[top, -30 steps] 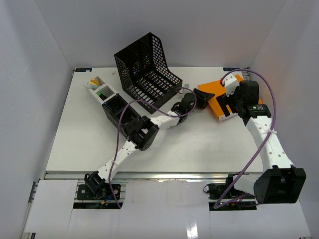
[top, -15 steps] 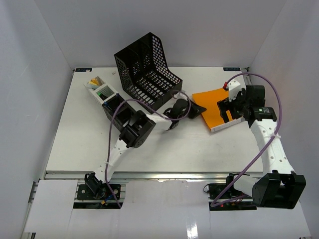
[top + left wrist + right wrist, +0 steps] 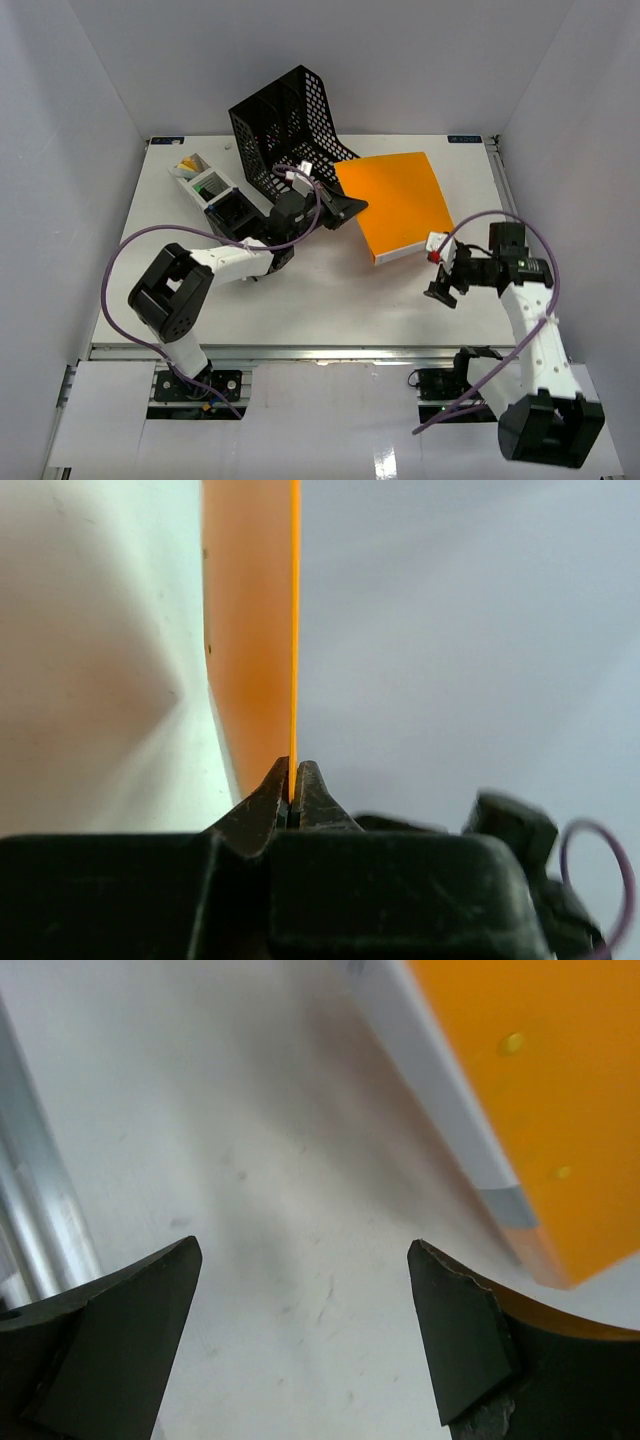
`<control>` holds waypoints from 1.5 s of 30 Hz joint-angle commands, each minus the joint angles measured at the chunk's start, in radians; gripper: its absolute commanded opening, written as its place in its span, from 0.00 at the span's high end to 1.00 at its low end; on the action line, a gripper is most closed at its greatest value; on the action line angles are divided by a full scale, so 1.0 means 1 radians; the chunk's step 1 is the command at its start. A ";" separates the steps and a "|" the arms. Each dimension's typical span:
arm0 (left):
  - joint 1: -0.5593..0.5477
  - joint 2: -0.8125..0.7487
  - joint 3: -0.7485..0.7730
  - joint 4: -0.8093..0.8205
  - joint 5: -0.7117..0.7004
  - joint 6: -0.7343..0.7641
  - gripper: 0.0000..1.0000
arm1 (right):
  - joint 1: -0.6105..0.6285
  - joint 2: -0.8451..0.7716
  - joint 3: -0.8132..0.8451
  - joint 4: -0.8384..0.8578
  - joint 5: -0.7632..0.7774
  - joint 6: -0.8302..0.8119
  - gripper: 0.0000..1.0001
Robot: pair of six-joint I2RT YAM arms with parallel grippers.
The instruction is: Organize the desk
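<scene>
Looking down on a wide white worktop (image 3: 330,300) that fills the space between white walls, with a metal rail along its near edge and two robot arms mounted there. An orange book (image 3: 395,200) sits right of centre, its white page edge facing the arms. The left arm reaches across to the book's left side. The left end effector (image 3: 345,208) is clamped on the book's thin orange edge; the left wrist view shows the fingertips (image 3: 280,780) pinched together around that edge. A black mesh rack (image 3: 290,135) stands tilted at the back, just beside the left end effector. A narrow tray (image 3: 200,182) with small compartments lies near the rack's left side. The right end effector (image 3: 440,290) hovers over bare worktop close to the book's near right corner, its fingers (image 3: 150,1290) spread wide apart and holding nothing.
</scene>
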 commanded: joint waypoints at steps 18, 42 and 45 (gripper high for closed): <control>0.006 -0.043 0.221 -0.261 0.044 -0.113 1.00 | 0.474 -0.147 -0.307 1.000 0.406 0.285 0.02; 0.115 -0.076 0.358 -0.369 0.146 -0.064 0.31 | 0.561 0.031 -0.136 1.184 0.674 0.577 0.92; 0.164 -0.108 0.426 -0.474 0.161 0.050 0.02 | 0.559 0.061 -0.053 1.148 0.665 0.654 0.92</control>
